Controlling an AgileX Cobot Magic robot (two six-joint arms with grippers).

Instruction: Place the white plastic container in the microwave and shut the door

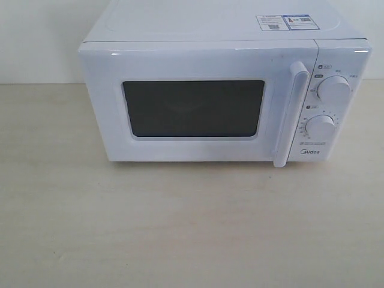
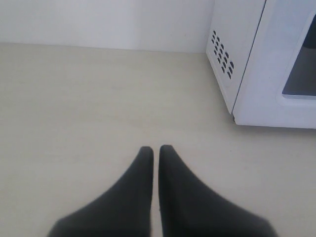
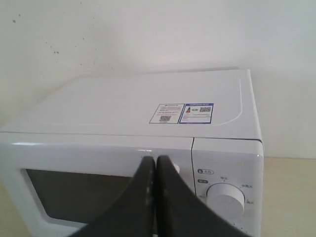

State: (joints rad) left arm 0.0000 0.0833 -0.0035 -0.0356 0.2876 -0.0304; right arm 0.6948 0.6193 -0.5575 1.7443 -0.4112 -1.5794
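Exterior view shows the Midea microwave (image 1: 210,27) on the bench (image 1: 180,228), its door (image 1: 192,63) closed, while the left gripper (image 2: 155,148) and right gripper (image 3: 155,159) hold their jaws together, empty.

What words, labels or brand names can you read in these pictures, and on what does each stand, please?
"Midea": brand mark low on the control panel of the microwave.
Stickers on its top: print too small to read.
Marks around the upper dial and lower dial: too blurred to read.
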